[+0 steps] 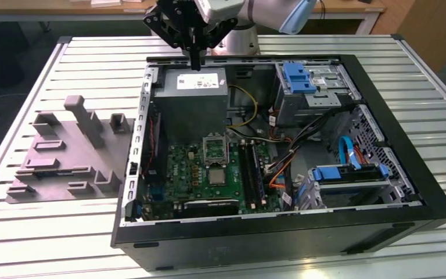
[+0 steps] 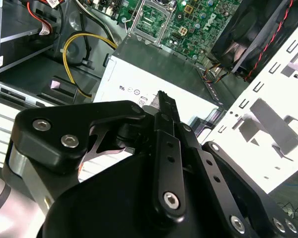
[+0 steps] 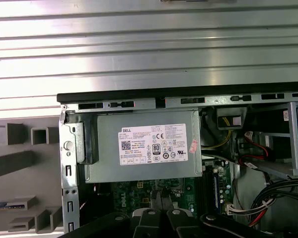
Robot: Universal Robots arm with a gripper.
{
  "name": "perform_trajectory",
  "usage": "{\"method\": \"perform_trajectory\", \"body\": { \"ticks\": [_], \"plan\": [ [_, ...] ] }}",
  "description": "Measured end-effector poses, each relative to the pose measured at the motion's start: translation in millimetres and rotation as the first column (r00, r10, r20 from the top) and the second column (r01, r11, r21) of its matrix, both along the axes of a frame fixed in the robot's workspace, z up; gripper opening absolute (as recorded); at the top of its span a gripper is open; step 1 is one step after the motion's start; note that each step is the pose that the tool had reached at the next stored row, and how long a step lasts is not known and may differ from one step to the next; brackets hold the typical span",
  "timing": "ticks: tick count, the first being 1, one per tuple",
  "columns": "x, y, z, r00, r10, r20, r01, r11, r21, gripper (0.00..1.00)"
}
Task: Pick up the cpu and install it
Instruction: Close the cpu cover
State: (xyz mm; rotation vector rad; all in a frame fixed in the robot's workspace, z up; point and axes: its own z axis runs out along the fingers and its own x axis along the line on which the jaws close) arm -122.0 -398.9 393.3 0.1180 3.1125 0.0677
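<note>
A small silvery-grey square that looks like the cpu (image 1: 218, 175) lies flat on the green motherboard (image 1: 183, 174) inside the open computer case. It sits just in front of the raised metal socket frame (image 1: 215, 146). My gripper (image 1: 197, 66) hangs well behind it, over the back end of the grey power supply box (image 1: 195, 102). The fingers are shut together with nothing between them. In the second wrist view the gripper (image 2: 161, 95) points at the power supply's label, with the socket frame (image 2: 151, 20) beyond. In the first wrist view the gripper (image 3: 159, 201) shows over the motherboard's edge.
The black case (image 1: 409, 174) lies open on a slatted metal table (image 1: 440, 87), with drive cages, blue brackets (image 1: 298, 77) and loose cables on the exterior view's right. A grey plastic tray (image 1: 53, 174) with raised blocks lies beside the case on the exterior view's left.
</note>
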Motion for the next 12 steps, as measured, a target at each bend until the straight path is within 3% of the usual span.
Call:
{"method": "perform_trajectory", "body": {
  "ticks": [11, 12],
  "plan": [
    [0.0, 0.0, 0.0, 1.0000, 0.000, 0.0000, 0.000, 1.0000, 0.0000, 0.11],
    [0.0, -4.7, -0.1, 1.0000, 0.001, 0.0000, -0.001, 1.0000, 0.0000, 0.11]
  ]
}}
